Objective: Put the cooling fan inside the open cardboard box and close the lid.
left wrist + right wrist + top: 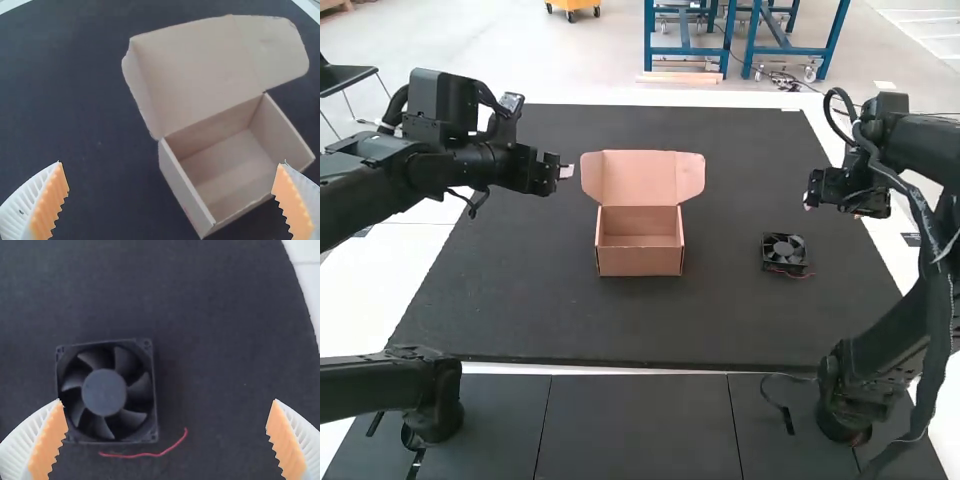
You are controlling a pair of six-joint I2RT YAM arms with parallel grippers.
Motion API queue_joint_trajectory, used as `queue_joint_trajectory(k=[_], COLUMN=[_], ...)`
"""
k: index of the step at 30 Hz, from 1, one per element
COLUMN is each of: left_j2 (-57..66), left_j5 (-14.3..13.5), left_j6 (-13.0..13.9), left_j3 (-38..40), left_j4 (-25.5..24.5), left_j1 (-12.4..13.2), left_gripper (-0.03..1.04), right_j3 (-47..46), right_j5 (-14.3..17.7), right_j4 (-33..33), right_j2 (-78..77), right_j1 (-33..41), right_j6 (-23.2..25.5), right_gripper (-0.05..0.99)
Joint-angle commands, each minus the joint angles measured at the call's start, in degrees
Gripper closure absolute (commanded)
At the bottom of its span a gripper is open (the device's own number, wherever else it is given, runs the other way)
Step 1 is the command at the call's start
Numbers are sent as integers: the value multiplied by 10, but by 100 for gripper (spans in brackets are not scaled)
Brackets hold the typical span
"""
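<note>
The open left gripper (169, 167) is held near a lid-up brown cardboard box (200, 100); the open right gripper (166, 405) near a square black fan (105, 390), thin red wire (150, 454) seen close-up.

The left arm (420, 165) and right arm (910, 140) are matte black; black cables (832, 100) loop along the right one. The jaws are white and ribbed, with orange toothed pads (47, 440).

Matt brown cardboard box (200, 75), smooth plain faces; black plastic cooling fan (106, 391), faint dull sheen; thin red wire (150, 453); matt black mat (520, 280), finely grained; white ribbed plastic fingers (20, 445), orange toothed pads (47, 440)
</note>
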Motion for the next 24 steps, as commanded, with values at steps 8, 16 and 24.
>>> queue_joint_trajectory(k=[8, 16, 24], left_j2=[-2, -2, -1], left_j5=[-4, -8, -5], left_j6=[-9, -10, -9], left_j3=[-30, -39, -41], left_j4=[54, 64, 52], left_j1=[1, 0, 0], left_gripper=[5, 5, 5], right_j3=[-36, -56, -28], right_j5=[4, 13, 17], right_j4=[30, 52, 52], right_j2=[40, 79, 128], right_j1=[-8, -11, -36], right_j6=[-12, -12, -13], right_gripper=[3, 3, 3])
